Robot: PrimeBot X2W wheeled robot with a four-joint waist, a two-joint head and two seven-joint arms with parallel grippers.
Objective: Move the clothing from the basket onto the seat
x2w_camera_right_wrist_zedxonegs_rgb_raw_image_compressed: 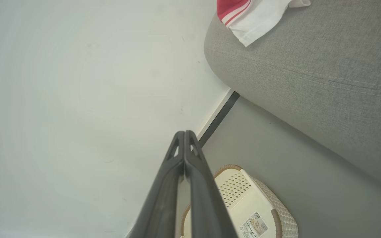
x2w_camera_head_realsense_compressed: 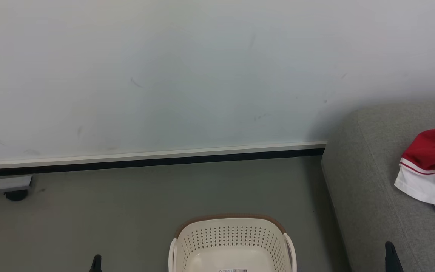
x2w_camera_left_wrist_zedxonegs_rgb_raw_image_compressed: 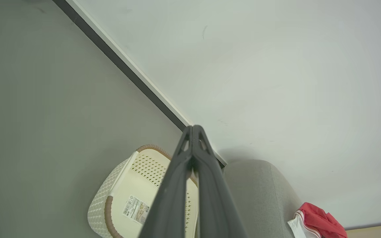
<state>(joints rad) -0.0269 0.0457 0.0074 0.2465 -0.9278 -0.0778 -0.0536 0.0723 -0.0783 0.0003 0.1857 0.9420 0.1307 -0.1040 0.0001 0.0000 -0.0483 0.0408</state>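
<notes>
The cream perforated basket (x2w_camera_head_realsense_compressed: 232,245) stands on the floor at the bottom middle, its bare bottom and label sticker showing; the left wrist view has the basket (x2w_camera_left_wrist_zedxonegs_rgb_raw_image_compressed: 129,195) below my fingers, and so does the right wrist view (x2w_camera_right_wrist_zedxonegs_rgb_raw_image_compressed: 253,211). Red clothing (x2w_camera_head_realsense_compressed: 432,166) with white trim lies on the grey seat (x2w_camera_head_realsense_compressed: 368,196) at the right edge. The same clothing (x2w_camera_left_wrist_zedxonegs_rgb_raw_image_compressed: 316,223) shows on the seat (x2w_camera_left_wrist_zedxonegs_rgb_raw_image_compressed: 260,195) in the left wrist view, and the clothing (x2w_camera_right_wrist_zedxonegs_rgb_raw_image_compressed: 253,15) on the seat (x2w_camera_right_wrist_zedxonegs_rgb_raw_image_compressed: 326,76) in the right wrist view. My left gripper (x2w_camera_left_wrist_zedxonegs_rgb_raw_image_compressed: 193,129) is shut and holds nothing. My right gripper (x2w_camera_right_wrist_zedxonegs_rgb_raw_image_compressed: 184,134) is likewise shut and holds nothing. Their tips, left (x2w_camera_head_realsense_compressed: 96,260) and right (x2w_camera_head_realsense_compressed: 390,251), rise from the bottom edge.
A white wall (x2w_camera_head_realsense_compressed: 164,75) with a pale and black skirting (x2w_camera_head_realsense_compressed: 149,158) runs behind the grey floor (x2w_camera_head_realsense_compressed: 127,204). At the far left a black caster (x2w_camera_head_realsense_compressed: 15,194) sits under a grey base by the wall.
</notes>
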